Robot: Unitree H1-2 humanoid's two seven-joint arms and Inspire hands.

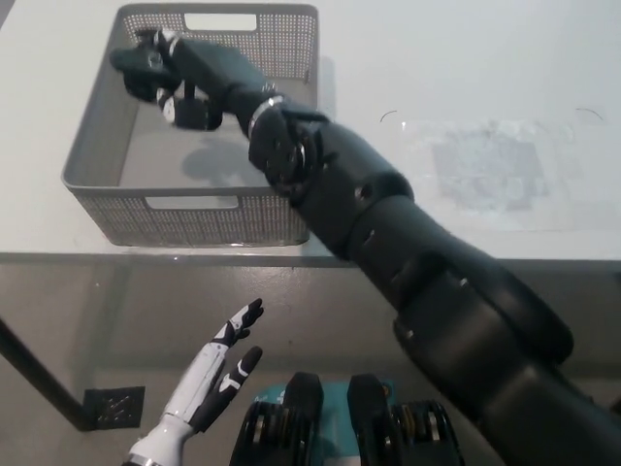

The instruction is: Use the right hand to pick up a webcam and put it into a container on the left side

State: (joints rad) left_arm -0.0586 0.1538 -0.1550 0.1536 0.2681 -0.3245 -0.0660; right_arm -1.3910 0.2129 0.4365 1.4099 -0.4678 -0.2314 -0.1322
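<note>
My black right hand (165, 73) reaches across the table and hangs over the left part of the grey mesh basket (97, 146). It is shut on a small black webcam (198, 112), which shows just under the fingers, above the basket's floor. The forearm crosses the basket's right wall and hides part of its near right corner. My white left hand (212, 371) rests low at the lower left, below the table edge, open with fingers apart.
The basket stands at the back left of the white table (437, 58), whose front edge (194, 254) runs across the middle of the view. A shiny scuffed patch (485, 160) lies on the table to the right.
</note>
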